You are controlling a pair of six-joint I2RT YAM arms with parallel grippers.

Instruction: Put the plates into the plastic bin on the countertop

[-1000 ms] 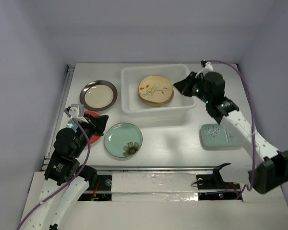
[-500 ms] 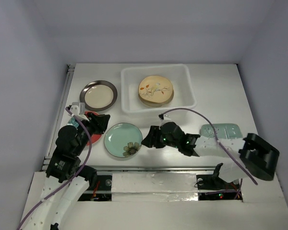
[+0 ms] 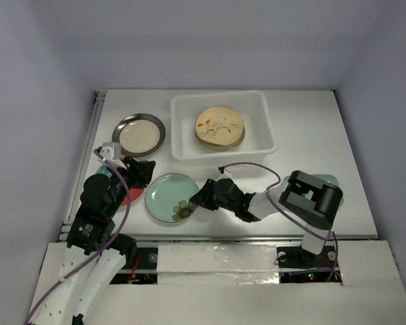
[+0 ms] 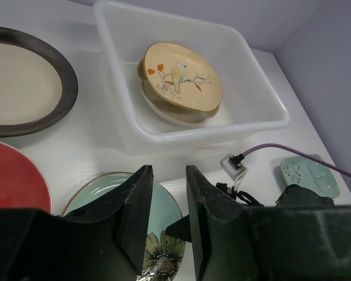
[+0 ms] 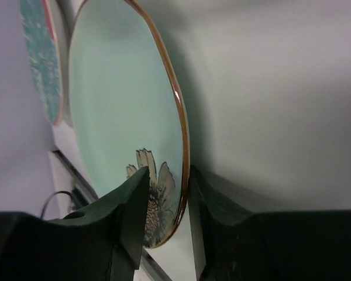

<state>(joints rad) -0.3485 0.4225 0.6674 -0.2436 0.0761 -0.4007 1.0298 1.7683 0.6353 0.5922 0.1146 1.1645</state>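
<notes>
Right gripper (image 3: 201, 196) sits low at the near-right edge of the teal flower plate (image 3: 168, 195). On its wrist camera I see the gold rim standing between the two fingers, jaws partly open, with a gap showing on the flower side. Left gripper (image 4: 168, 175) hangs over the red plate, its fingers a narrow slit apart and nothing between them. The teal plate and the red plate (image 4: 11, 181) beside it lie on the countertop (image 3: 304, 128), just in front of the plastic bin (image 3: 183, 128). Inside the bin I see the bird plate (image 3: 219, 127) resting on a cream dish (image 4: 164, 112). Left of the bin sits the dark-rimmed plate (image 3: 139, 134); the pale green plate (image 4: 310, 174) lies off to the right.
</notes>
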